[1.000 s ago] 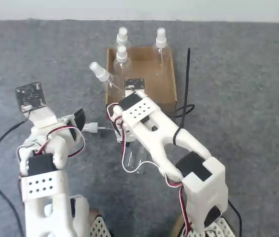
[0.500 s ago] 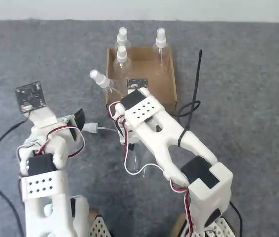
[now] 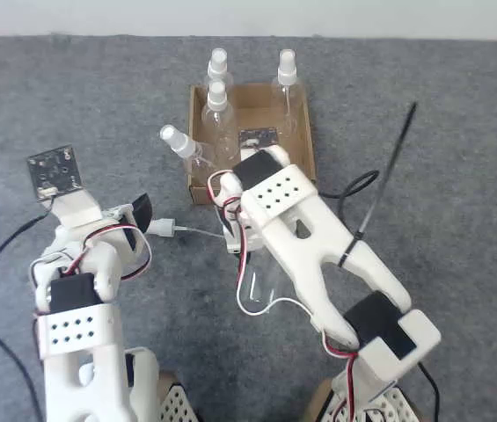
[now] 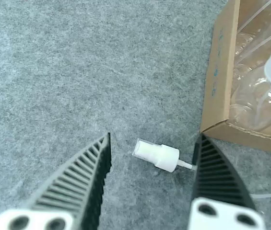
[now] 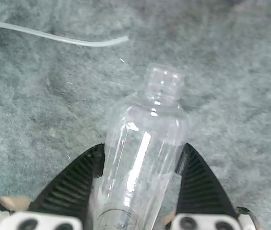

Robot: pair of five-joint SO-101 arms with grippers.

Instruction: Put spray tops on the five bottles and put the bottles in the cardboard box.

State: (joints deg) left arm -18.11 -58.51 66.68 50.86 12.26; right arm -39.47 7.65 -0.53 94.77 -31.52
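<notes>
Your right gripper point(image 5: 141, 148) clenches the uncapped clear plastic bottle point(image 5: 145, 129); your left gripper point(image 4: 154, 138), jaws spread, straddles the white spray top point(image 4: 157, 155) beside the brown cardboard box point(image 4: 219, 81).

Uncapped clear bottle point(image 5: 145, 129) in the right pincer point(image 5: 142, 152), thin white tube point(image 5: 53, 36) on grey carpet point(image 5: 231, 72) beyond.

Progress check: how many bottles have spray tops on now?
4, all at the cardboard box: far-left bottle, far-right bottle, middle bottle in front, tilted bottle over the left wall. The uncapped bottle is in the right gripper.
</notes>
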